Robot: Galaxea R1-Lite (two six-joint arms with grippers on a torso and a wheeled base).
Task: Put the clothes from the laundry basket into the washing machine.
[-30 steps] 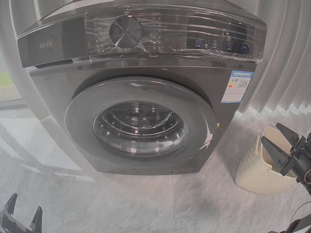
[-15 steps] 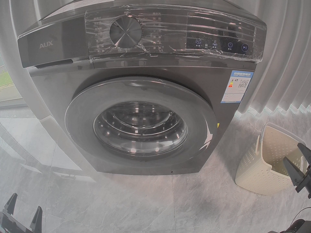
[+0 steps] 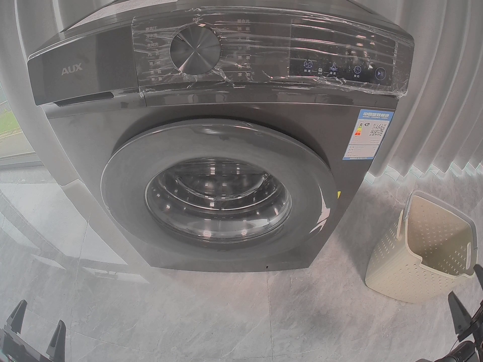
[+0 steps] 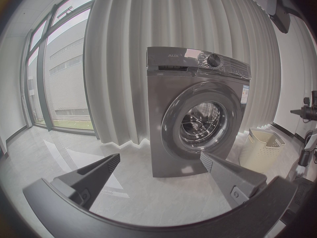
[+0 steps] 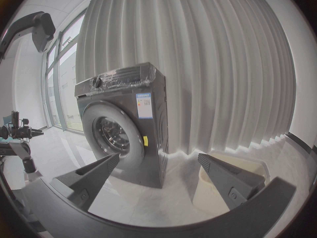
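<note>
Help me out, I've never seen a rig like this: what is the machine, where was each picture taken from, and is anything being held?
It is a two-armed robot on wheels. One picture looks down from its head; two come from cameras on its wrists, each showing that arm's pincer. On the floor stand a washing machine, door shut, and a cream laundry basket beside it, no clothes visible inside. The left pincer and right pincer are open, holding nothing.
</note>
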